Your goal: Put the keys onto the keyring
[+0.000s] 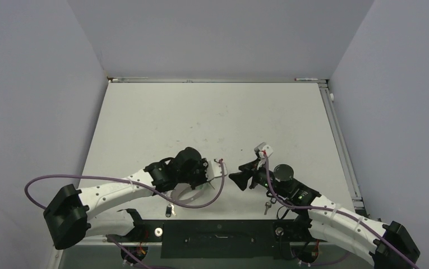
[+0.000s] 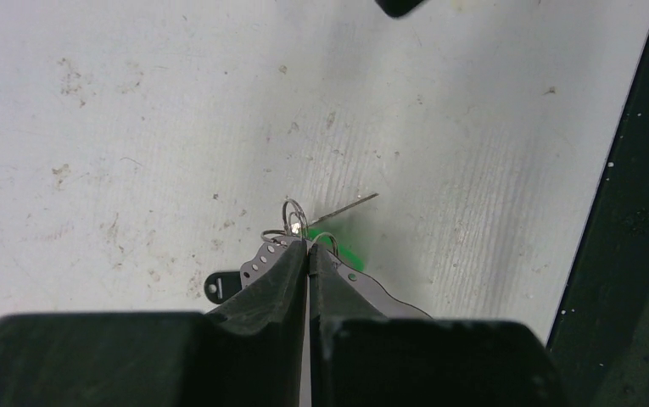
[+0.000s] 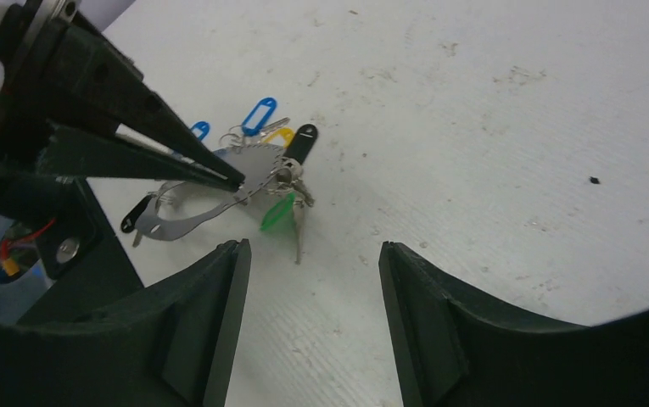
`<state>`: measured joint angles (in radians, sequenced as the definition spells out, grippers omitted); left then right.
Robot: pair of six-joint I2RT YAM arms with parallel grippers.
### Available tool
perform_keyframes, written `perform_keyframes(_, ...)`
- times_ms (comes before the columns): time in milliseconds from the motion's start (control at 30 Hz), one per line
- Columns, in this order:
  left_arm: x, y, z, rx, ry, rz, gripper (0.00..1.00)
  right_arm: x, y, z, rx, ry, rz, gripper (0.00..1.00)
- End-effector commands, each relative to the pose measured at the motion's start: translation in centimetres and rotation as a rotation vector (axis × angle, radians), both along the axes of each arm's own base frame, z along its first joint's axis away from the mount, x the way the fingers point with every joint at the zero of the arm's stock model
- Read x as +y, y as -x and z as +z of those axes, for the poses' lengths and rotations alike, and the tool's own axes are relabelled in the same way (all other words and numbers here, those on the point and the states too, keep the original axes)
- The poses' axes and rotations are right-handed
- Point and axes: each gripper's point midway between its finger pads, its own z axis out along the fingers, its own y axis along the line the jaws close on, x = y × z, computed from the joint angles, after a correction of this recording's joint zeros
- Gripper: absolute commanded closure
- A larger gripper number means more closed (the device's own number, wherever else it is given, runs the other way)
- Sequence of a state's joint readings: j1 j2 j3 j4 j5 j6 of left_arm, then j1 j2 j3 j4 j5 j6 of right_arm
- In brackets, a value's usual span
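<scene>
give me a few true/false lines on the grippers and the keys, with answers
1. The left gripper is shut, pinching the big flat metal keyring at the key bunch. True.
2. The right gripper is clamped on a key. False: its jaws stand open and empty, short of the bunch.
3. A green tag lies in the bunch. True.
4. A red tag lies in the bunch. False: the tags seen are green, blue, yellow and black.
</scene>
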<state>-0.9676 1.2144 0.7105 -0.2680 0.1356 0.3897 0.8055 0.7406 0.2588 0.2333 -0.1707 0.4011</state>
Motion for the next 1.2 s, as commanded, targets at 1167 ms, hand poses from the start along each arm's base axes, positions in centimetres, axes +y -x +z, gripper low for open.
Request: perform_keyframes(1167,-0.4,0.4,10.7,-0.133,0.436,-0.031,1.00,10.3,2.2,5.9,-0.246,-0.328,0.540,0.57)
